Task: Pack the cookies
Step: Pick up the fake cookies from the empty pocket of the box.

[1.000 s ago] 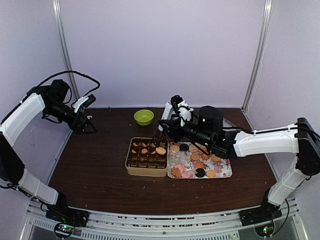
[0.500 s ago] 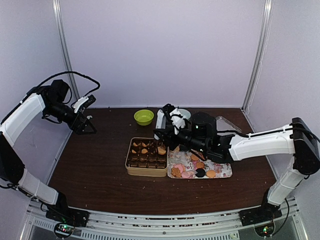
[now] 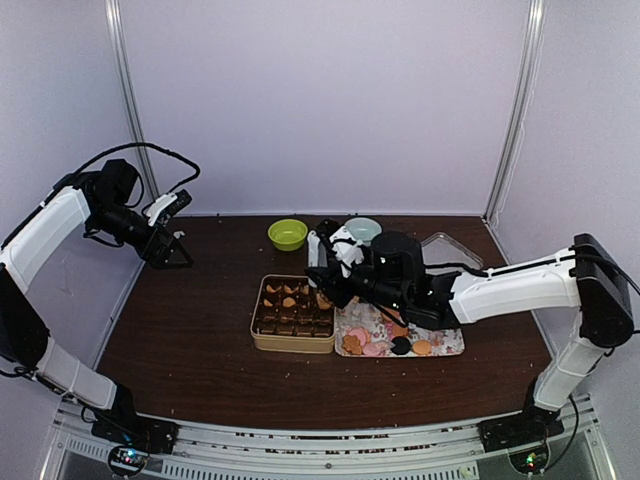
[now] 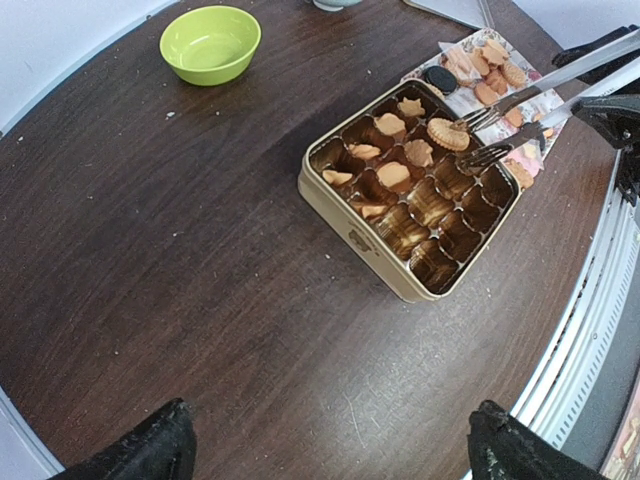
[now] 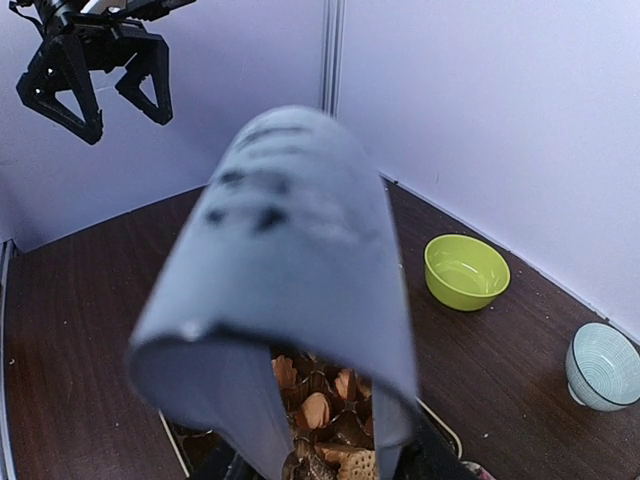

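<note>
A tan tin (image 4: 350, 215) of brown paper cups holds several tan cookies (image 4: 392, 175) in its far rows. My right gripper (image 3: 330, 262) is shut on grey-handled metal tongs (image 4: 520, 100). Their forked tips reach over the tin's right corner, against a round tan cookie (image 4: 447, 133); whether they pinch it I cannot tell. The tongs' handle (image 5: 290, 250) blocks most of the right wrist view. More cookies (image 3: 365, 345), tan, pink and black, lie on a floral tray (image 3: 452, 350) to the right of the tin (image 3: 292, 345). My left gripper (image 3: 172, 250) hangs open, high at the far left.
A green bowl (image 3: 287, 234) and a pale blue bowl (image 3: 362, 229) stand behind the tin. A clear lid (image 3: 455, 248) lies at the back right. Crumbs dot the dark wooden table (image 4: 180, 250). The left gripper (image 5: 95, 75) shows against the wall in the right wrist view.
My right arm has moved down and slightly left, bringing the tongs lower over the tin's right side. The left arm has not moved.
</note>
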